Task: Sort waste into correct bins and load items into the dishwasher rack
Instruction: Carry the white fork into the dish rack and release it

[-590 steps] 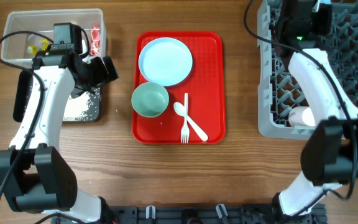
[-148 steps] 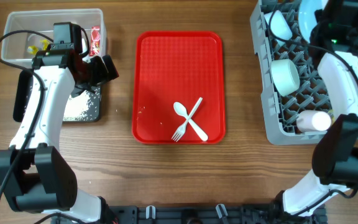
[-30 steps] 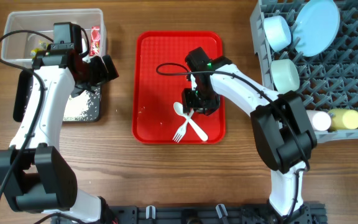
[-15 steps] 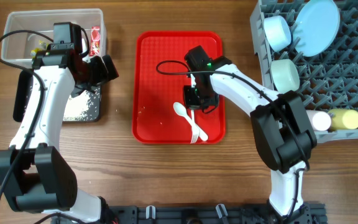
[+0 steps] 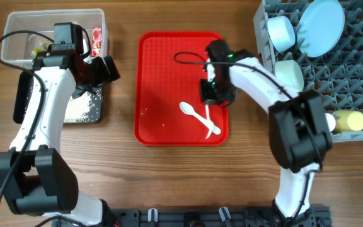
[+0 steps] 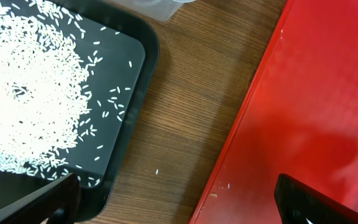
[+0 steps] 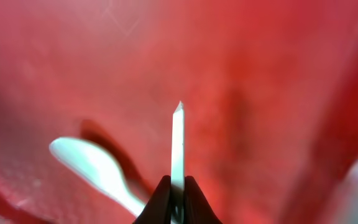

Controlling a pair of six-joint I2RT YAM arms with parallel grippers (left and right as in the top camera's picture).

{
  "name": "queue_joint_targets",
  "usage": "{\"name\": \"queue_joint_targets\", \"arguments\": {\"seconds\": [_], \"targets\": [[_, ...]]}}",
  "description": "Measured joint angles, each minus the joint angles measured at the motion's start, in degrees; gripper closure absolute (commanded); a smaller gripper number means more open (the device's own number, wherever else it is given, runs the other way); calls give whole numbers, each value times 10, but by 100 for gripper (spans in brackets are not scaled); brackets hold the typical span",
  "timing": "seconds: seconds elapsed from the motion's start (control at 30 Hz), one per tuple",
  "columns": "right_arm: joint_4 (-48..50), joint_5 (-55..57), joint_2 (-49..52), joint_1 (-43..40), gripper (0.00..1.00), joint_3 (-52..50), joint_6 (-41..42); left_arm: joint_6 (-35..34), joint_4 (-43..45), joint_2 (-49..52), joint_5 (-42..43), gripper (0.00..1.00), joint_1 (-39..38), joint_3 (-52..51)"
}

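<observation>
Two white-and-black arms at the table, as we saw them from above.
We found the left arm and the right arm alike: smooth white shells joined by rounded black housings at the joints. A thin black cable looped off the left one, a second cable curled by the right wrist, and a small green light glowed there. The left gripper wore matte black fingers.

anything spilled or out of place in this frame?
Yes, minor: one stray rice grain lies on the bare wood between the black tray and the red tray, and a few crumbs sit near the red tray's edge.
</observation>
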Motion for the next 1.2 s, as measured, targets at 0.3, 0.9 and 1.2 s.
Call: {"name": "queue_joint_targets", "arguments": {"seconds": [0.3, 0.9, 1.2], "targets": [[-41, 31, -271, -100, 96, 23, -25, 0, 0, 0, 0, 0, 0, 0], [-76, 171, -374, -537, 96, 2, 68, 0, 0, 0, 0, 0, 0, 0], [-21, 212, -344, -652, 96, -10, 152, 0, 0, 0, 0, 0, 0, 0]]}}
